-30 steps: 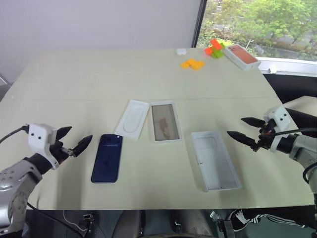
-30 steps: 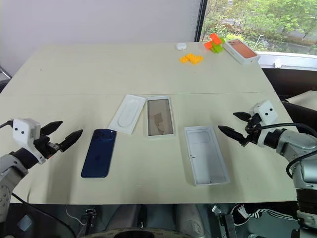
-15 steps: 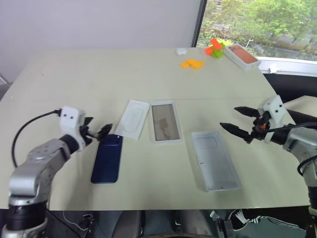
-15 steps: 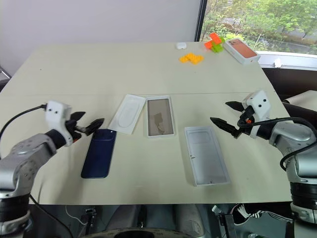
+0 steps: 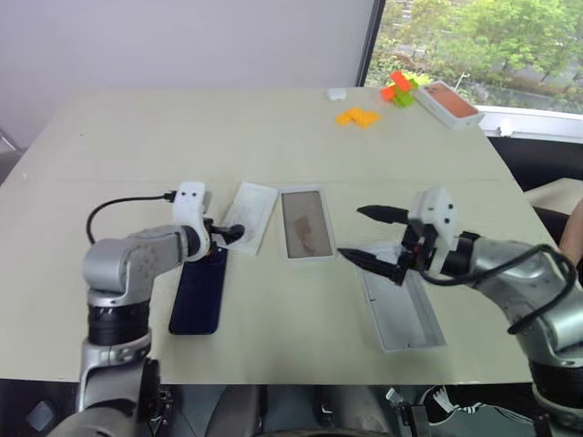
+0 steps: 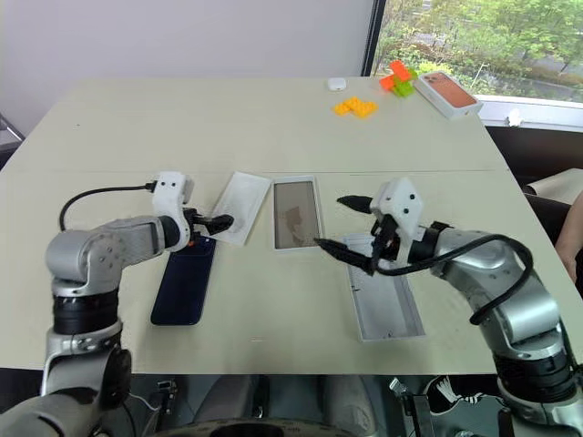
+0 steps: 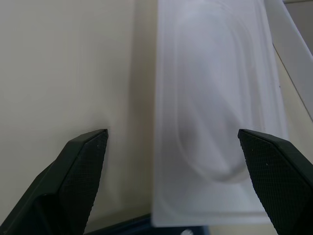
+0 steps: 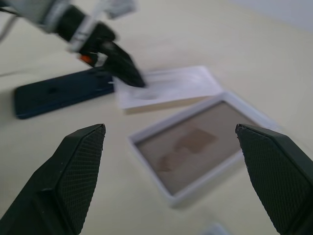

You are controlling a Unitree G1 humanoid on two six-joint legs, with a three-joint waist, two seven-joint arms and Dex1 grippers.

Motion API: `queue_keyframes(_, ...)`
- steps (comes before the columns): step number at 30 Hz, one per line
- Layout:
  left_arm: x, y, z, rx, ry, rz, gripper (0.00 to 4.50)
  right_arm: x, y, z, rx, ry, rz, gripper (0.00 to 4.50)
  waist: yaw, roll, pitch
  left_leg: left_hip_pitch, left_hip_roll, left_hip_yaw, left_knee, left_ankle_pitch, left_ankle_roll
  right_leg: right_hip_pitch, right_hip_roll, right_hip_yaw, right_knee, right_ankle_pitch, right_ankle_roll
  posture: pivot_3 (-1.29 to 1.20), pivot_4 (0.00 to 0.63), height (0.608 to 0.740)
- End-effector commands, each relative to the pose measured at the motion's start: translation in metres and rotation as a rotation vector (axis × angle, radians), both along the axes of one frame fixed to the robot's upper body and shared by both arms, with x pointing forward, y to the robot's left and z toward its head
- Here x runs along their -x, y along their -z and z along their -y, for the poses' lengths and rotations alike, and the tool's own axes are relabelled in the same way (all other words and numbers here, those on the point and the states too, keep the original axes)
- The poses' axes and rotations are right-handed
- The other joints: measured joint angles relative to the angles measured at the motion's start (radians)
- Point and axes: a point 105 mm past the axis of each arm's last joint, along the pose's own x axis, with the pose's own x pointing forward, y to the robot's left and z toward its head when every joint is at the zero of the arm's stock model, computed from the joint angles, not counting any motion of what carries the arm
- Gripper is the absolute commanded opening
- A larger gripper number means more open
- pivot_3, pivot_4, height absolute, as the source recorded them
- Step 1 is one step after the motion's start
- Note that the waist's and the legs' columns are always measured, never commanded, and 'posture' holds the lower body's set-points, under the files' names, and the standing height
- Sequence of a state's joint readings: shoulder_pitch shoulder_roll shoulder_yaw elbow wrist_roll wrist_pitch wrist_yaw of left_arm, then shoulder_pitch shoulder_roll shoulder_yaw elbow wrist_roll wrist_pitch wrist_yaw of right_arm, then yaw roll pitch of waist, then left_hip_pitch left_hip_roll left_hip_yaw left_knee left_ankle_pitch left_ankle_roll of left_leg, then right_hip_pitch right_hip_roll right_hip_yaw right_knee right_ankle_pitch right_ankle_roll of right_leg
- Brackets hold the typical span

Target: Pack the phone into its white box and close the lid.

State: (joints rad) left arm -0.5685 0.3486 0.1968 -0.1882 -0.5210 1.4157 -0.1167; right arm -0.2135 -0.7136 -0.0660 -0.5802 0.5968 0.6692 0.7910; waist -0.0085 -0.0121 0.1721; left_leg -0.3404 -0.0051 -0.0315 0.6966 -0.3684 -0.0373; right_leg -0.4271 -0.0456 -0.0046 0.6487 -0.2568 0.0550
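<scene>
Both tools are gaping wide w/ nothing held, left tool (image 6: 211, 221) hanging by the phone (image 6: 185, 280) & insert card (image 6: 239, 208), so it's maybe grabbing the card instead.

A: Arm finish?
B: Silver-grey rounded shells, black joints. White camera block on each wrist, black cable looping off.
A: Fingers (image 5: 375, 265)?
B: Black, pointed, knurled pads.

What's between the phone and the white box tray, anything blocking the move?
Partly. The thin white insert card lies between the phone and the white box, flat on the table. The tray's brownish floor looks empty. The open left gripper hovers at the phone's far end, over the card's near edge.
</scene>
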Motion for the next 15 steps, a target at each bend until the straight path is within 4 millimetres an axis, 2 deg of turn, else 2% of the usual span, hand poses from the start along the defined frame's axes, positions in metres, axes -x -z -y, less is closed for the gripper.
queue_keyframes(1, -0.0043, -0.0033, -0.0035, 0.049, -0.027, -0.023, 4.5, 0.0107, -0.0061, -0.0115, -0.007, -0.043, 0.028, 4.47, -0.002, 0.0, 0.0, 0.0, 0.0, 0.0, 0.0, 0.0, -0.001, 0.0, 0.0, 0.0, 0.0, 0.0, 0.0, 0.0, 0.15, 0.74)
queue_keyframes(9, -0.0107, -0.0024, -0.0087, 0.14, -0.067, -0.079, 4.5, 0.0115, -0.0025, -0.0142, 0.002, -0.041, 0.025, 4.47, -0.001, 0.0, 0.0, 0.001, 0.0, -0.001, 0.0, 0.001, -0.003, 0.0, 0.0, 0.0, 0.001, 0.0, 0.0, 0.0, 0.15, 0.74)
queue_keyframes(10, -0.0111, -0.003, -0.009, 0.147, -0.069, -0.082, 3.98, 0.0116, -0.0023, -0.0146, 0.001, -0.042, 0.025, 4.5, -0.001, 0.0, 0.0, 0.001, 0.0, -0.001, 0.0, 0.002, -0.003, 0.0, 0.0, 0.0, 0.002, 0.0, 0.001, 0.0, 0.15, 0.74)
queue_keyframes(11, -0.0114, -0.0033, -0.0088, 0.156, -0.072, -0.083, 3.71, 0.012, -0.0024, -0.0154, -0.001, -0.044, 0.024, 4.5, -0.002, 0.0, 0.0, 0.001, 0.0, -0.001, 0.0, 0.002, -0.003, 0.0, 0.0, 0.0, 0.002, 0.0, 0.001, 0.0, 0.15, 0.74)
queue_keyframes(15, -0.0113, -0.0045, -0.0071, 0.186, -0.074, -0.088, 1.68, 0.0137, -0.0023, -0.0187, -0.007, -0.053, 0.022, 4.5, -0.002, 0.0, 0.0, 0.001, 0.0, -0.001, 0.0, 0.002, -0.003, 0.0, 0.0, 0.0, 0.001, 0.001, 0.001, 0.0, 0.15, 0.74)
